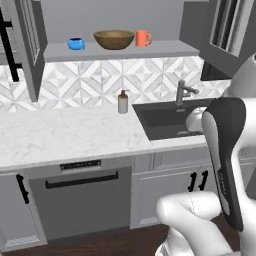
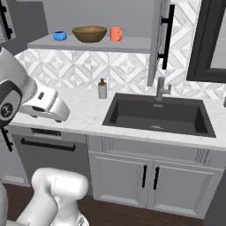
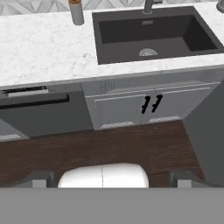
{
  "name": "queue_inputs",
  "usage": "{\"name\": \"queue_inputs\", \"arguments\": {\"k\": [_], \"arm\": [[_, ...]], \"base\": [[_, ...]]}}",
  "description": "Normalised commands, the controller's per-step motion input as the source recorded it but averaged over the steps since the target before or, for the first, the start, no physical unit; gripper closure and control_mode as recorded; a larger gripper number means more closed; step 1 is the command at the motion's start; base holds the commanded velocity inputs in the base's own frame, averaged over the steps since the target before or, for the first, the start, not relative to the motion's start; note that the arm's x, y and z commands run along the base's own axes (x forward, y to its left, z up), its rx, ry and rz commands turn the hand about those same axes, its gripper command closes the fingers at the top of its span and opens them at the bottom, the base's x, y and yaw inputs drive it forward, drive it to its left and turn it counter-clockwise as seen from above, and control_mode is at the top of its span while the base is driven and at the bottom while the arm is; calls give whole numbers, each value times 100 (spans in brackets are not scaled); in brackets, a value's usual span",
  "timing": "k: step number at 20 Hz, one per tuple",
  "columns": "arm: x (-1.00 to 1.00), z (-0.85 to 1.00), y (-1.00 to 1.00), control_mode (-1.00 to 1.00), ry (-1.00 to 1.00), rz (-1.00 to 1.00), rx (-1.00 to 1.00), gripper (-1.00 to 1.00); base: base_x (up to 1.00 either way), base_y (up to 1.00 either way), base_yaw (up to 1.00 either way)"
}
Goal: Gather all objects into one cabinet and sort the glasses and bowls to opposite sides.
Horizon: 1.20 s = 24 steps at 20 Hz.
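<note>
On the grey shelf of the open wall cabinet stand, from left to right, a squat blue mug, the wide brown wooden bowl and an orange mug. From the right side they show again: blue mug, bowl, orange mug. The cabinet's doors stand swung open, each with a black bar handle. My gripper is open with nothing between its fingertips. It hangs well below the shelf, in front of the counter, looking down at the sink and floor.
A grey soap dispenser stands on the white marble counter left of the dark sink with its faucet. Below are a dishwasher and base cabinet doors over a dark wooden floor.
</note>
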Motion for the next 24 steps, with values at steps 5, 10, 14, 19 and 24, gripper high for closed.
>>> {"name": "queue_inputs", "arguments": {"k": [5, 10, 14, 19, 24], "arm": [[0, 0, 0, 100, 0, 0, 0, -100], [0, 0, 0, 100, 0, 0, 0, -100], [0, 0, 0, 100, 0, 0, 0, -100], [0, 0, 0, 100, 0, 0, 0, -100], [0, 0, 0, 100, 0, 0, 0, -100]], "base": [[-55, 0, 19], [-16, 0, 55], [-7, 0, 71], [-4, 0, 75], [-6, 1, 77]]}}
